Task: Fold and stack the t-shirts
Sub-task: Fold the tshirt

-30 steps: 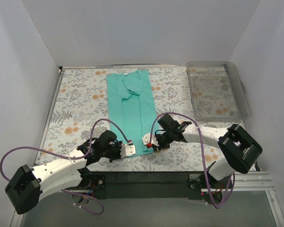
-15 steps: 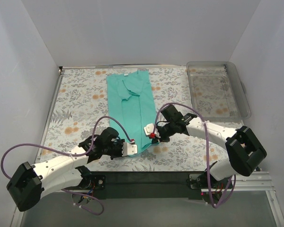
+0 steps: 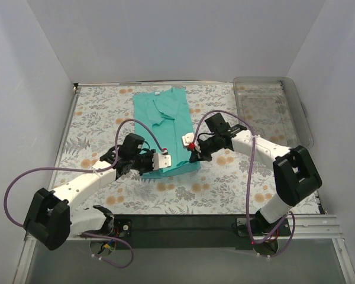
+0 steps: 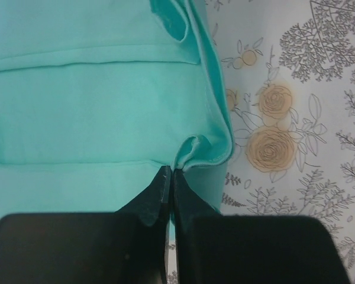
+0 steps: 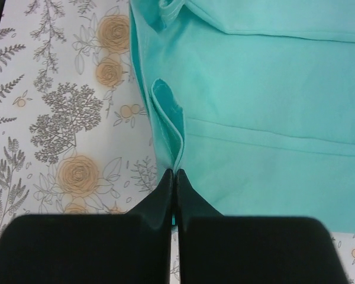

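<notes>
across the flowered table (image 3: 94, 118), with a clear plastic tray (image 3: 260, 78) at the far right corner, a teal t-shirt (image 3: 168, 115) lies at the middle, reaching to the far edge. its sleeves are turned in, giving a narrow strip: lengthwise folding looks done. the near hem is raised and doubled toward the collar, so the crosswise fold appears under way. left gripper (image 3: 161, 160) and right gripper (image 3: 188, 144), fingers pressed together, each pinch a hem corner. judged remaining: laying the hem down, releasing, stacking; no second shirt is visible.
</notes>
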You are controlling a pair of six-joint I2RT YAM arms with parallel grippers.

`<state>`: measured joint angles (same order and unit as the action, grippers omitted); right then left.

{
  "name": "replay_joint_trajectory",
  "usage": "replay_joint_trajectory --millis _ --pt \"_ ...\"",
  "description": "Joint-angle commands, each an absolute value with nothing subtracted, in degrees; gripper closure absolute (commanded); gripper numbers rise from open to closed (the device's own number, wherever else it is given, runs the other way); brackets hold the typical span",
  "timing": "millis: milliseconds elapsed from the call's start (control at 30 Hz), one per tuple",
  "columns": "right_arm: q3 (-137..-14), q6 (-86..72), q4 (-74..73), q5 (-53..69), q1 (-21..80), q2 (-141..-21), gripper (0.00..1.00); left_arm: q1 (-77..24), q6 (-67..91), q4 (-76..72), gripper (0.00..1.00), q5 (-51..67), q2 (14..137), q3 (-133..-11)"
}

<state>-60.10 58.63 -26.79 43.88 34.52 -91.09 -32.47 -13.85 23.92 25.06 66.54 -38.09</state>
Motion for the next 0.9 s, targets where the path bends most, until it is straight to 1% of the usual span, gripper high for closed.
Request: replay_joint_trajectory --millis 0,267,633,867 --pt "-65.3 57.4 -28.1 46.8 32.7 -94.1 0.99 -30.0 -17.4 22.8 1.0 29.9 70.8 -42.4" --pt "-75.8 54.2 -28.7 47.0 30.7 -102.7 0.99 -22.0 -19.0 21.5 1.0 33.5 79.3 -51.8" --pt "-86.1 47.6 -28.4 43.3 29.7 -111.9 0.99 -16.7 -19.2 17.6 1.0 34.7 86.0 -55.2" --pt "-88.9 44.8 -28.2 41.0 28.9 -114.4 0.99 -14.7 -19.2 15.7 1.0 35.7 89.7 -57.1"
